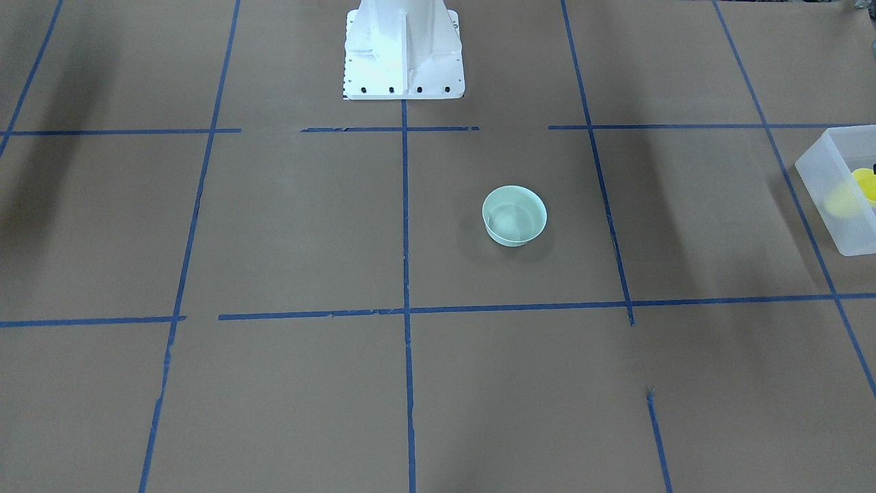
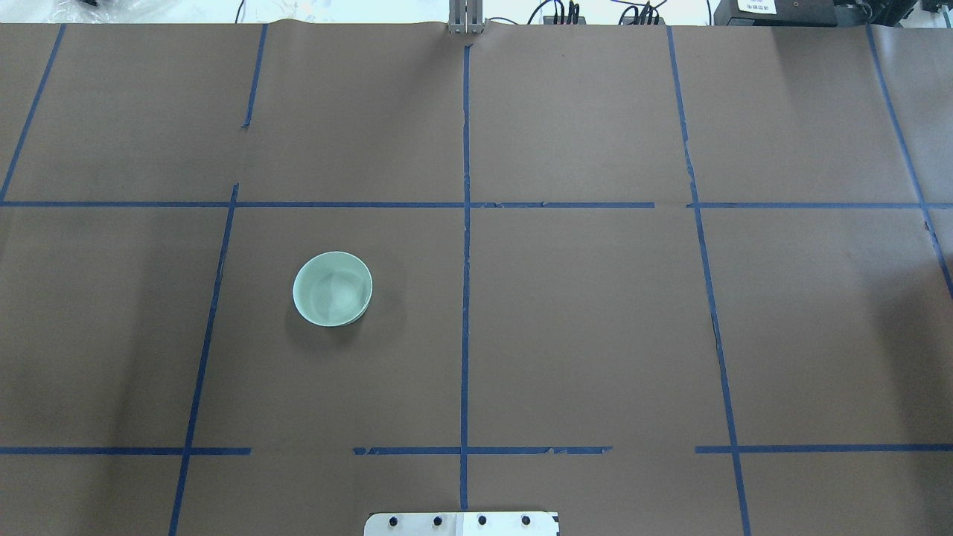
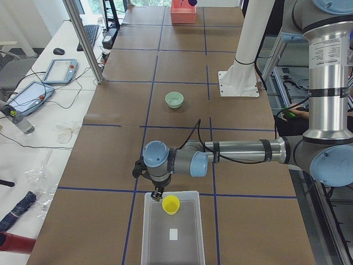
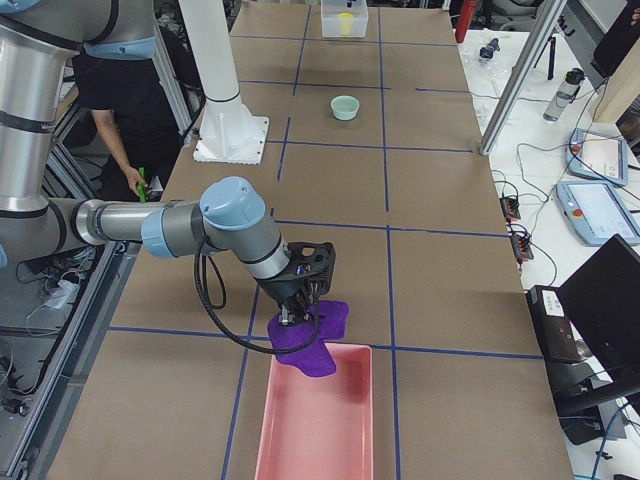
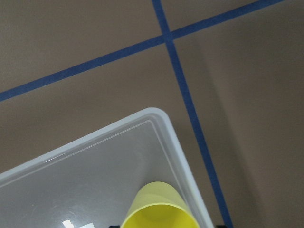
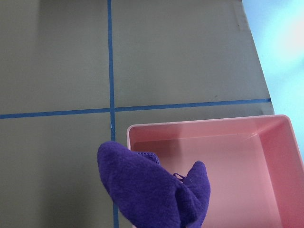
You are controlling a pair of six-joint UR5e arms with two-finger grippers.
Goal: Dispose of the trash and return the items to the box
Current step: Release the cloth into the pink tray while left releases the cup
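The small yellow cup (image 3: 170, 205) stands inside the translucent box, just below my left gripper's open fingers. In the left wrist view the cup (image 5: 156, 209) fills the bottom edge inside the box rim (image 5: 95, 137). The cup (image 1: 866, 183) and the box (image 1: 831, 157) also show at the right edge of the front view. My right gripper (image 4: 295, 310) holds a purple cloth (image 4: 310, 340) over the near end of a pink bin (image 4: 300, 440). The right wrist view shows the cloth (image 6: 152, 190) above the pink bin's rim (image 6: 213, 128).
A pale green bowl (image 2: 333, 289) stands empty on the brown paper, left of the centre tape line; it also shows in the front view (image 1: 514, 216). The white robot base (image 1: 404, 48) stands at the table's robot side. Tablets and cables lie on the side table (image 3: 33, 94).
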